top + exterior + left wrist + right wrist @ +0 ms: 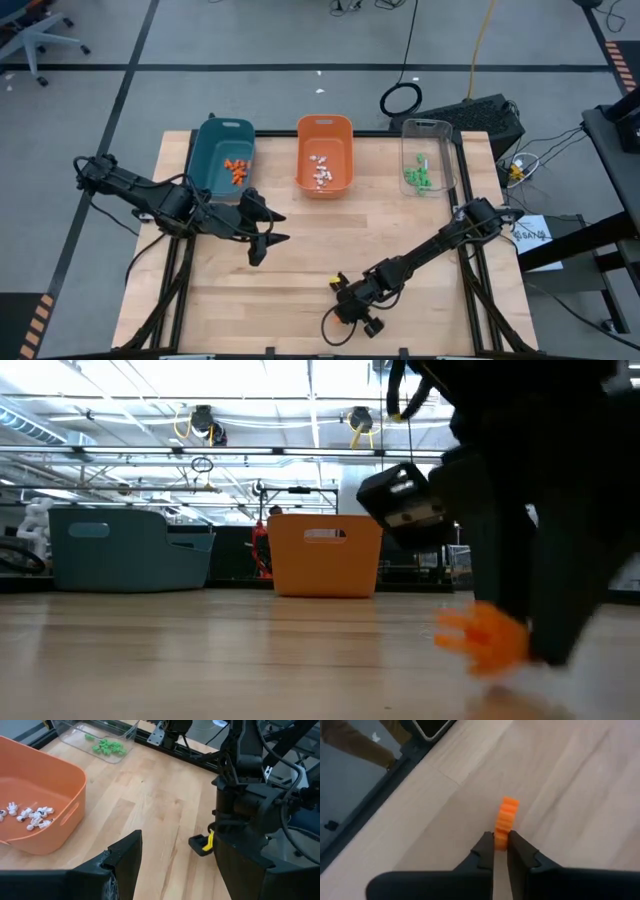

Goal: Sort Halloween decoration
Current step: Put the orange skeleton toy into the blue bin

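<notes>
Item: orange trinket (506, 819), pinched at its near end between the pressed-together fingertips of the right gripper (500, 841), low over the table (300, 250) at its front edge.

Destination, as judged: teal bin (222, 152), well apart from that gripper, where orange pieces are seen.

Handling: a straight lift is advised before any travel, since little of the piece is gripped.

Left gripper (268, 228): spread, empty, parked near the teal bin.

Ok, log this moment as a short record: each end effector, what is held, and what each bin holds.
right end effector: shut on orange trinket, near table's front edge
left end effector: open, empty, near the teal bin
teal bin: orange trinkets
orange bin: white trinkets
clear bin: green trinkets
</notes>
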You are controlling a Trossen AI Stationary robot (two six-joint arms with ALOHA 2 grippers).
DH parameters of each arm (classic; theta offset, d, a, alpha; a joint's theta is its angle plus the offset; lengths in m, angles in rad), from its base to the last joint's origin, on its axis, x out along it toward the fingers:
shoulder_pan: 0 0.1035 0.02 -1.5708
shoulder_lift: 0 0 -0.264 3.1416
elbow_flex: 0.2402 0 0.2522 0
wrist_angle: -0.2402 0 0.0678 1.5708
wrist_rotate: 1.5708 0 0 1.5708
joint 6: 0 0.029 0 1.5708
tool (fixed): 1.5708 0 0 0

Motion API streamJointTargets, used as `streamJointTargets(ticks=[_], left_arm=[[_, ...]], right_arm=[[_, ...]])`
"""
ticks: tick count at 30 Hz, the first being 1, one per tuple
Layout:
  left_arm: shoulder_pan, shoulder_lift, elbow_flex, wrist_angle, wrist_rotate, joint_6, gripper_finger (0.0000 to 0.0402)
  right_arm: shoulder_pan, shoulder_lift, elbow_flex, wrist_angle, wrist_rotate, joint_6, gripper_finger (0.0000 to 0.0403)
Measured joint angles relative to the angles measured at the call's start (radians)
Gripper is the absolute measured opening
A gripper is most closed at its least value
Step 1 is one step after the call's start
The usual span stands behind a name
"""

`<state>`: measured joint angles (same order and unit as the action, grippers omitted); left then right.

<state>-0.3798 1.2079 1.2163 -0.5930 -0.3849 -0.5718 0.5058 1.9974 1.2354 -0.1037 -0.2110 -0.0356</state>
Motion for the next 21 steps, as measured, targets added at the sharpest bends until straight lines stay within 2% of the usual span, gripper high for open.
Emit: streamJointTargets(ticks=[7,15,21], left_arm=[[0.000,0.001,0.000,0.000,0.014,-0.104,0.0242],[0.000,-0.003,0.000,0.001,0.058,-0.095,0.0242],[0.000,-0.010,0.000,0.051,0.095,-0.069,0.0242]], right_arm=[[-0.021,-0.122,0.000,-0.045,0.019,0.053,0.0002],[-0.055,-0.317,0.002,-0.048,0.181,0.265,0.0001],[-0.088,-0.415,0.002,-0.050,0.188,0.385,0.0000]])
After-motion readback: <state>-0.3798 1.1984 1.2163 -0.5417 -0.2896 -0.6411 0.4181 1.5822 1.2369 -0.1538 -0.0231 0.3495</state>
